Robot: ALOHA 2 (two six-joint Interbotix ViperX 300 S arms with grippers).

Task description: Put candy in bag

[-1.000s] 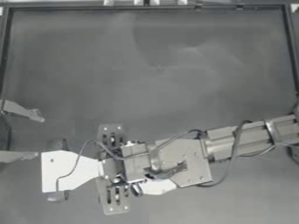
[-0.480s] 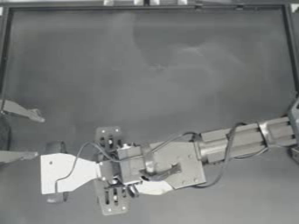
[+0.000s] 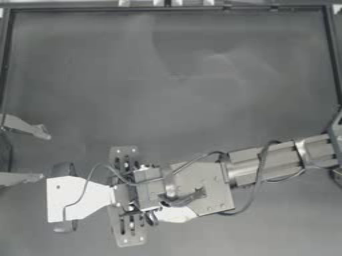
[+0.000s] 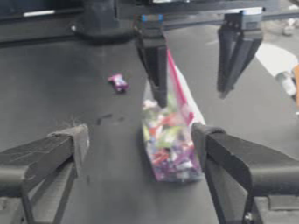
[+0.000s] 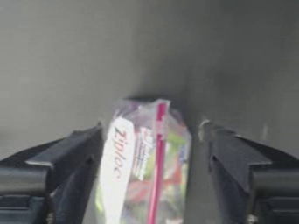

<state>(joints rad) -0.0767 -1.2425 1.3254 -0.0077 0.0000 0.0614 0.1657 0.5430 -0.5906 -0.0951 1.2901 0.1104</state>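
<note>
- The right gripper (image 3: 148, 216) reaches in from the right edge to the near-left part of the surface (image 3: 174, 75), hanging over the bag (image 5: 146, 162).
- In the right wrist view its jaws stand apart on either side of the bag's upper edge, with a gap showing on each side; they are released, not clamping it.
- The bag stands on edge, its pink-red seal strip (image 5: 158, 148) running along the top and coloured sweets showing through the plastic.
- The left gripper (image 4: 137, 144) faces the bag from the left; its jaws are spread wide, and the bag lies between them, close to one jaw.
- The candy (image 4: 118, 82) lies alone on the dark surface, apart from the bag and beside the right gripper's fingers (image 4: 153, 61).
- The far half of the surface, up to the raised rim (image 3: 174, 7), is open room.
</note>
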